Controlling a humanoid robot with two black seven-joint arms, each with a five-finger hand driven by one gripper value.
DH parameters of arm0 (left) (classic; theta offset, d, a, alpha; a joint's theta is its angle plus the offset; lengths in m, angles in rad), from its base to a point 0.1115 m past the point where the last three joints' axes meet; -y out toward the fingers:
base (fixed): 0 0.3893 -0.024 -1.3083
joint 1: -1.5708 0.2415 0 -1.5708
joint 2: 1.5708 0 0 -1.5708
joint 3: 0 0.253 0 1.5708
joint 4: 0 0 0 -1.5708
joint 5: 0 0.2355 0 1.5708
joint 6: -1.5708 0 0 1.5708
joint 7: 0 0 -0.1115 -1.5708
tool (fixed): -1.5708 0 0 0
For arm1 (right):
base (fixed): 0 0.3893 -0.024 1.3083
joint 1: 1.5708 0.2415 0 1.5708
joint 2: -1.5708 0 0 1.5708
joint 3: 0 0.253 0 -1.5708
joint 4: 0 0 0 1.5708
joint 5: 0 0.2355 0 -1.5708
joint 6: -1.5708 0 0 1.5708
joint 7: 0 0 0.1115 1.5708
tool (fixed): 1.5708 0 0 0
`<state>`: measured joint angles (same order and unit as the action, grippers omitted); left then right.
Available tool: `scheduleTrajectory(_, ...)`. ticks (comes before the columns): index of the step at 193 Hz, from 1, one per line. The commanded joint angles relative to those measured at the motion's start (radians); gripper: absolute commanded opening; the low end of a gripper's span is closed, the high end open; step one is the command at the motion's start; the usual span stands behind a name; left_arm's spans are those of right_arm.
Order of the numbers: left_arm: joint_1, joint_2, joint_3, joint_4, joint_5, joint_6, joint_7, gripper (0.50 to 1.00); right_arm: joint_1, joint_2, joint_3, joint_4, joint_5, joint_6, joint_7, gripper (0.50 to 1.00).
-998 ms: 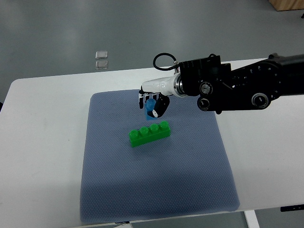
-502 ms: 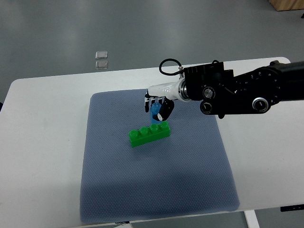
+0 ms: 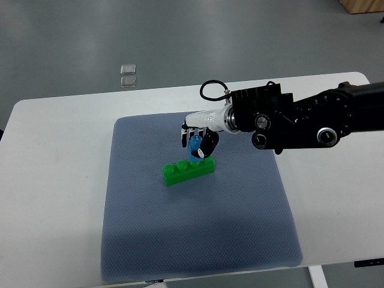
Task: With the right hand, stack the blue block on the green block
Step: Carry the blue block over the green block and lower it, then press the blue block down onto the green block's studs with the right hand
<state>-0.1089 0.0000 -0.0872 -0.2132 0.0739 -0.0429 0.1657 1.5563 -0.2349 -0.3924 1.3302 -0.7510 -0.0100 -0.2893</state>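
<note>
Top view shows your right hand (image 3: 197, 139) lowered over the green block (image 3: 189, 169), its fingers closed around the blue block (image 3: 195, 150), which hangs upright between them. Over the last second the hand has dropped a little towards the green block's right-hand studs, and it has barely moved across as it went; the blue block's lower end now sits at or just over those studs, though you cannot tell from this angle whether the two are touching. The green block lies where it was, slightly angled on the blue-grey mat (image 3: 150, 240) that covers the white desk (image 3: 54, 180). Judging by that, you are at the seating stage: the carry looks done, and what remains is pressing the blue block down squarely and letting go. Your left hand is out of frame.
</note>
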Motion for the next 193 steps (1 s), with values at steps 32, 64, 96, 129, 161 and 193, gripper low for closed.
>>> scheduleTrajectory(32, 0.0, 0.0, 0.001, -0.002, 0.0, 0.0, 0.0, 1.0, -0.01, 0.008, 0.004, -0.006, -0.001, -0.002, 0.004, 0.621)
scheduleTrajectory(64, 0.0, 0.0, 0.0, -0.002, 0.001, 0.0, 0.0, 1.0, -0.018, 0.012, 0.003, -0.008, -0.042, -0.002, 0.016, 0.621)
scheduleTrajectory(96, 0.0, 0.0, 0.0, -0.003, 0.001, 0.0, 0.0, 1.0, -0.024, 0.012, 0.003, -0.019, -0.062, -0.002, 0.018, 0.621)
scheduleTrajectory(129, 0.0, 0.0, 0.0, -0.002, 0.0, 0.0, 0.0, 1.0, -0.028, 0.012, 0.001, -0.019, -0.076, -0.002, 0.018, 0.621)
scheduleTrajectory(161, 0.0, 0.0, 0.0, -0.002, 0.0, 0.0, 0.0, 1.0, -0.03, 0.011, 0.001, -0.019, -0.076, -0.002, 0.018, 0.621)
scheduleTrajectory(193, 0.0, 0.0, 0.0, -0.002, 0.0, 0.0, 0.0, 1.0, -0.039, 0.011, 0.001, -0.019, -0.076, -0.002, 0.018, 0.621)
